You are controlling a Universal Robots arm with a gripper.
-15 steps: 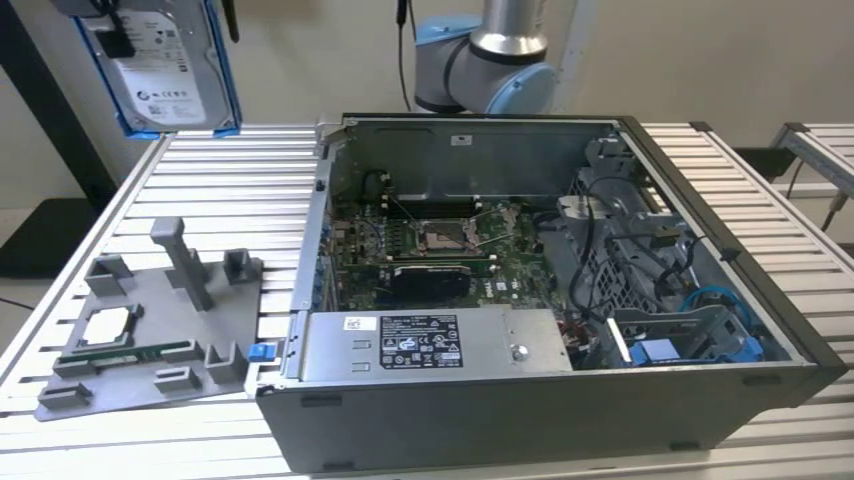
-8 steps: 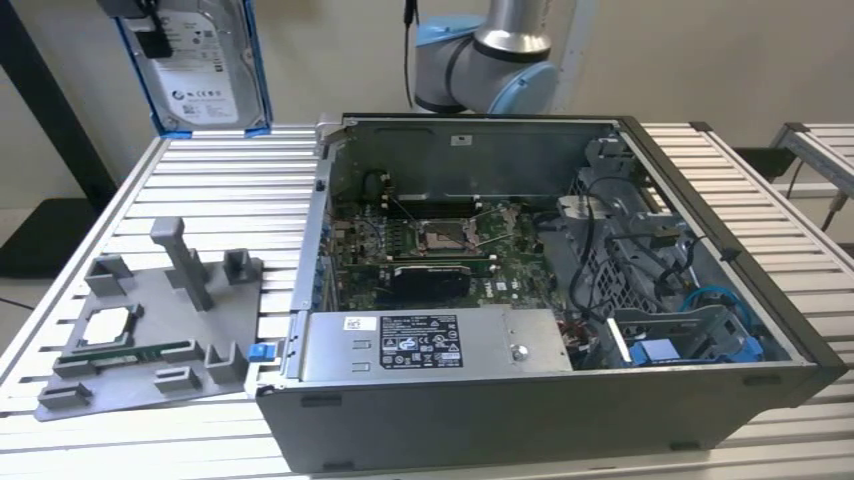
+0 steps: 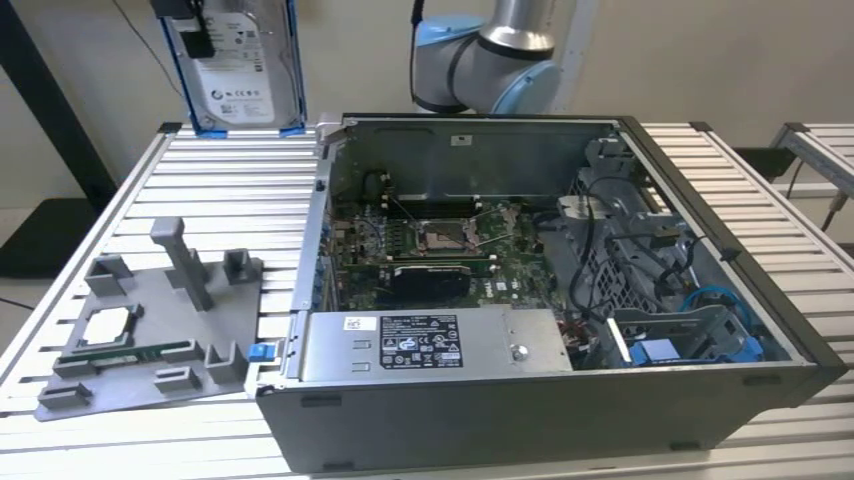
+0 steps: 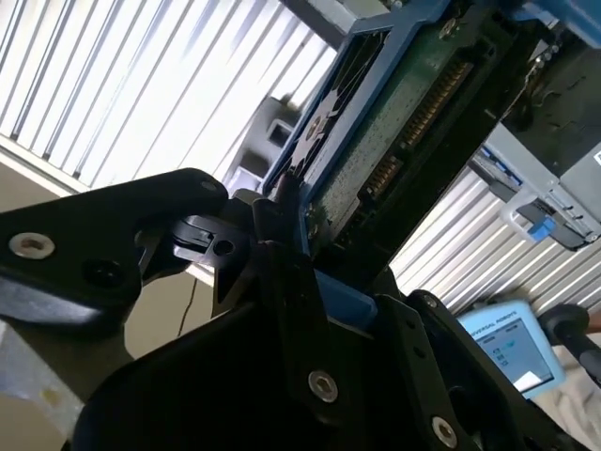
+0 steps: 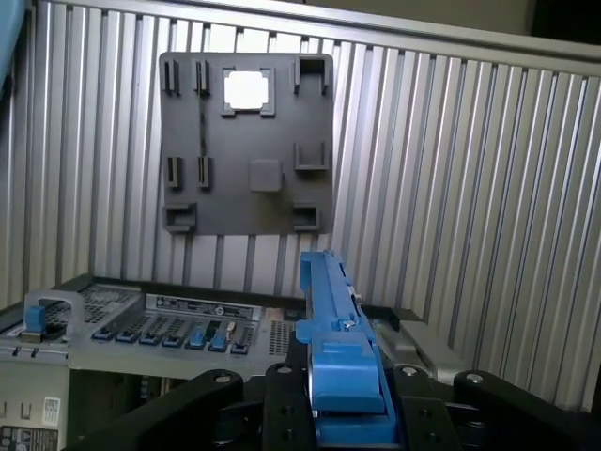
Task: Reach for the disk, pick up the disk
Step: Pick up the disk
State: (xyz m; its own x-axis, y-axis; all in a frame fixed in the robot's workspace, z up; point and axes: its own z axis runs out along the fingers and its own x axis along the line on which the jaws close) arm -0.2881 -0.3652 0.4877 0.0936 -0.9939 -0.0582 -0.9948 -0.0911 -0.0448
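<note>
The disk (image 3: pixel 240 70) hangs upright in the air above the slatted table's far corner at the exterior view's left. It is silver-grey with a white label and a bright blue carrier frame. My gripper (image 3: pixel 198 32) holds it from above, shut on its upper edge. In the second wrist view the disk's green circuit-board side (image 4: pixel 394 122) runs out from between the black fingers (image 4: pixel 282 244). The first wrist view shows the blue frame edge (image 5: pixel 329 310) clamped in the gripper (image 5: pixel 343 381).
An open computer case (image 3: pixel 534 420) fills the middle of the slatted table (image 3: pixel 227 170). A grey fixture plate (image 3: pixel 214 335) lies at the exterior view's left with a CPU chip (image 3: pixel 107 325) and a memory stick (image 3: pixel 127 352). The arm's elbow (image 3: pixel 487 60) stands behind the case.
</note>
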